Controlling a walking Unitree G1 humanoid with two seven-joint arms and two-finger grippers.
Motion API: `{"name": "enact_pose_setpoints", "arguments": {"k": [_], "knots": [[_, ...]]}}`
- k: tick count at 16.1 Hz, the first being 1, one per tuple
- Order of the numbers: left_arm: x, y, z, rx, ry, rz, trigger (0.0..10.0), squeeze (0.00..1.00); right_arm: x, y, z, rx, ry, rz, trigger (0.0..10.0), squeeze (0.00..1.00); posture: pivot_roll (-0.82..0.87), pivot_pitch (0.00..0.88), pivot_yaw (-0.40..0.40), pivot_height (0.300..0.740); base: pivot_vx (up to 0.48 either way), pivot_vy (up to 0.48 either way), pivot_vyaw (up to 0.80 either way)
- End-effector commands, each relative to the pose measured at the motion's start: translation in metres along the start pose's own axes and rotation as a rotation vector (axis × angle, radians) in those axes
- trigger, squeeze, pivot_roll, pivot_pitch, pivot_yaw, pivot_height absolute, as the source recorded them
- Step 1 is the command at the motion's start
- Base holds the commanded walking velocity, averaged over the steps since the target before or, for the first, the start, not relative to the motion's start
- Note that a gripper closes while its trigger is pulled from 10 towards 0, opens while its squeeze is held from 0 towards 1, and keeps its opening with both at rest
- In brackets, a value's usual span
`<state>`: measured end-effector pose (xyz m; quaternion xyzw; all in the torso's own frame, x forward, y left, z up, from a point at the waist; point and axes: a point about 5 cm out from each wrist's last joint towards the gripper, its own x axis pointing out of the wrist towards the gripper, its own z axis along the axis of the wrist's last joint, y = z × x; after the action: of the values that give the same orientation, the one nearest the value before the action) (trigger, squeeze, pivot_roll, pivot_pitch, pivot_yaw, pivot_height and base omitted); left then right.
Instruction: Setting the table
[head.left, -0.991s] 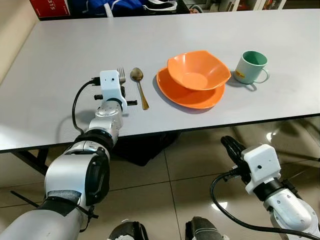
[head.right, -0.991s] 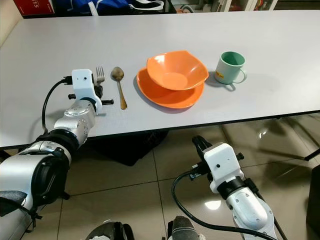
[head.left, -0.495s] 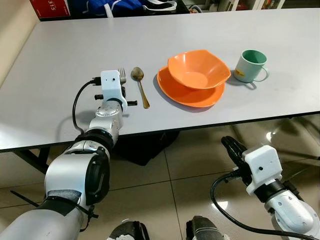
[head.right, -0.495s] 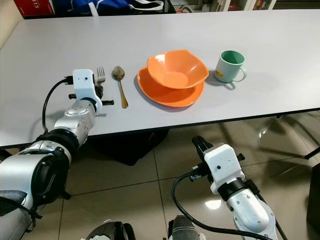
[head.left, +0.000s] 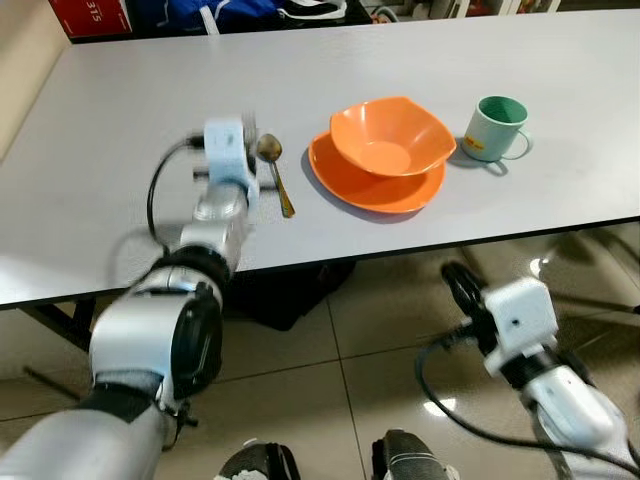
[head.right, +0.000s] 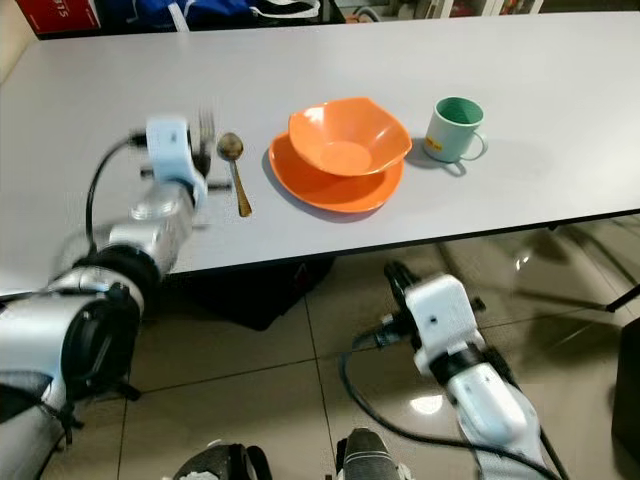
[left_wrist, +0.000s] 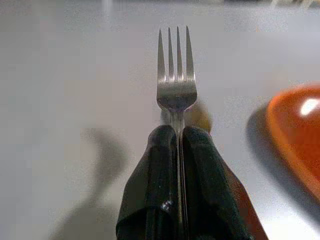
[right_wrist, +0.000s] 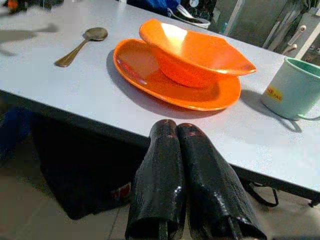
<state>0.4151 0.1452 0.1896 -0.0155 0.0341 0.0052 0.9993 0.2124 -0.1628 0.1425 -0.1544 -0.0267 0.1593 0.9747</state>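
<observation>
Left pincer (left_wrist: 177, 150) clamped on fork (left_wrist: 176, 80), left of spoon (head.left: 274, 172) on counter (head.left: 120, 110); right pincer (right_wrist: 185, 175) together, idle; careless lowering risks knocking spoon askew.

Head cameras looked down over the table (head.left: 420, 60); both wrist cameras sat low and close, sharing sight of the orange plate (right_wrist: 150, 75).
</observation>
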Motion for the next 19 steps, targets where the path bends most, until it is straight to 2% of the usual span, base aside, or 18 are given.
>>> {"name": "enact_pose_setpoints", "arguments": {"k": [1,2,4,7,9,11,12,13,14,16,19], "knots": [[0.002,0.002,0.021,0.035,-0.082,-0.026,0.0,1.00,0.004,0.005,-0.003,0.006,-0.005,0.010,10.0,0.00,-0.37,0.079,0.069,0.702,0.000,0.000,0.00],[0.003,0.002,0.033,0.045,-0.139,-0.074,0.0,1.00,0.013,0.009,-0.005,0.023,-0.016,0.016,10.0,0.00,-0.33,0.051,0.079,0.702,0.000,0.000,0.00],[0.001,0.003,0.034,0.080,-0.169,-0.112,0.0,1.00,0.019,0.013,-0.006,0.035,-0.029,0.020,10.0,0.00,-0.31,0.035,0.087,0.702,0.000,0.000,0.00],[-0.016,0.014,0.013,0.147,-0.217,-0.183,0.0,1.00,0.038,0.022,-0.008,0.060,-0.059,0.019,10.0,0.00,-0.24,0.000,0.105,0.702,0.000,0.000,0.00],[-0.028,0.029,-0.003,0.148,-0.193,-0.163,0.0,1.00,0.045,0.025,-0.009,0.065,-0.073,0.031,10.0,0.00,-0.21,0.000,0.096,0.702,0.000,0.000,0.00],[-0.031,0.036,-0.013,0.123,-0.174,-0.119,0.0,1.00,0.049,0.028,-0.010,0.063,-0.079,0.054,10.0,0.00,-0.20,0.000,0.085,0.702,0.000,0.000,0.00],[-0.031,0.035,-0.013,0.121,-0.173,-0.111,0.8,1.00,0.050,0.028,-0.010,0.061,-0.083,0.055,10.0,0.00,-0.20,0.000,0.085,0.702,0.000,0.000,0.00],[-0.033,0.034,-0.011,0.115,-0.181,-0.111,0.9,1.00,0.051,0.028,-0.011,0.059,-0.086,0.053,10.0,0.00,-0.20,0.000,0.086,0.702,0.000,0.000,0.00],[-0.035,0.028,-0.010,0.111,-0.192,-0.123,0.0,1.00,0.052,0.026,-0.011,0.056,-0.091,0.048,10.0,0.00,-0.21,0.000,0.087,0.702,0.000,0.000,0.00],[-0.037,0.012,-0.006,0.088,-0.207,-0.154,0.0,1.00,0.052,0.024,-0.011,0.052,-0.098,0.036,10.0,0.00,-0.22,0.000,0.089,0.702,0.156,0.000,0.00],[-0.035,0.002,-0.004,0.101,-0.208,-0.183,0.0,1.00,0.050,0.023,-0.010,0.048,-0.101,0.031,10.0,0.00,-0.24,0.000,0.092,0.702,0.390,0.278,0.00]]}}
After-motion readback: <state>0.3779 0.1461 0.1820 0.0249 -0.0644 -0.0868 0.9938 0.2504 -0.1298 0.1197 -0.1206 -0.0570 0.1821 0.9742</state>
